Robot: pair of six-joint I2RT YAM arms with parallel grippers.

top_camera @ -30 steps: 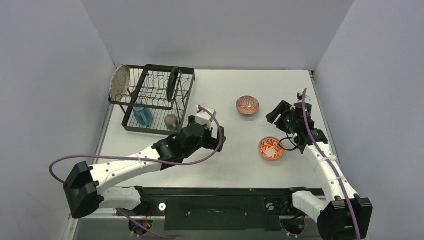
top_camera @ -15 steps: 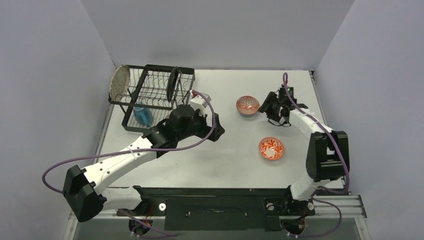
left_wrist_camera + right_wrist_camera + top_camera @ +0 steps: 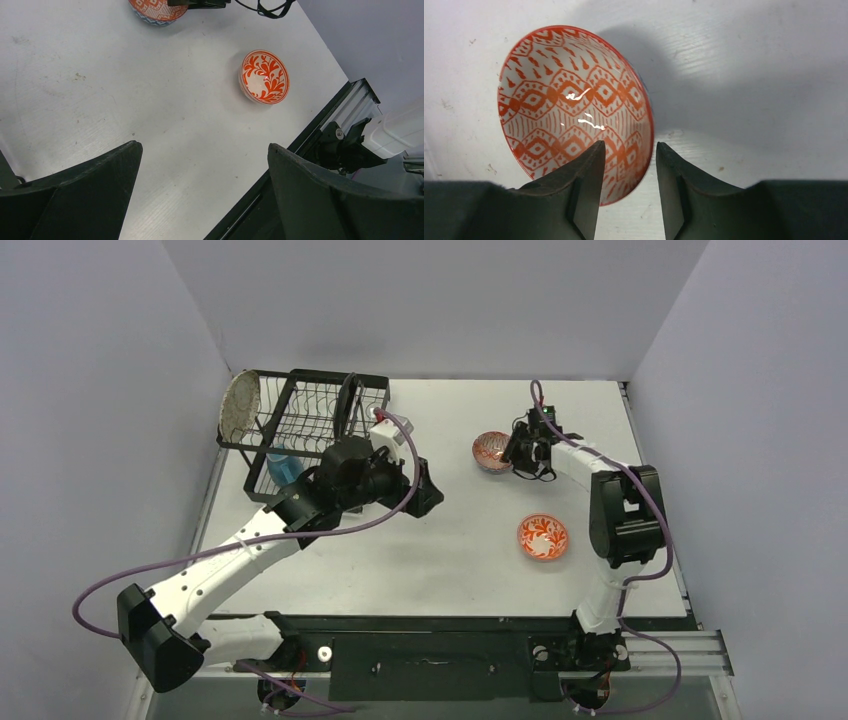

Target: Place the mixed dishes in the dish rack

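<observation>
A diamond-patterned red-orange bowl (image 3: pixel 492 450) (image 3: pixel 569 100) stands on the table at mid-right. My right gripper (image 3: pixel 516 452) (image 3: pixel 628 147) straddles its rim on the bowl's right side, one finger inside and one outside. The jaws are narrow, with a gap on each side of the rim. A leaf-patterned bowl (image 3: pixel 543 537) (image 3: pixel 265 76) sits nearer, untouched. The dish rack (image 3: pixel 320 377) at the far left holds a speckled grey plate (image 3: pixel 240 406), a black plate (image 3: pixel 347 405) and a light-blue mug (image 3: pixel 282 465). My left gripper (image 3: pixel 425 490) (image 3: pixel 205 150) hangs wide open and holds nothing, just right of the rack.
Purple-grey walls close in the table on the left, back and right. A black rail (image 3: pixel 440 625) runs along the near edge between the arm bases. My left arm stretches diagonally across the rack's near right corner.
My right arm has swung away from the leaf-patterned bowl to the farther bowl, and its jaws have narrowed round the rim. My left arm has risen a little.
</observation>
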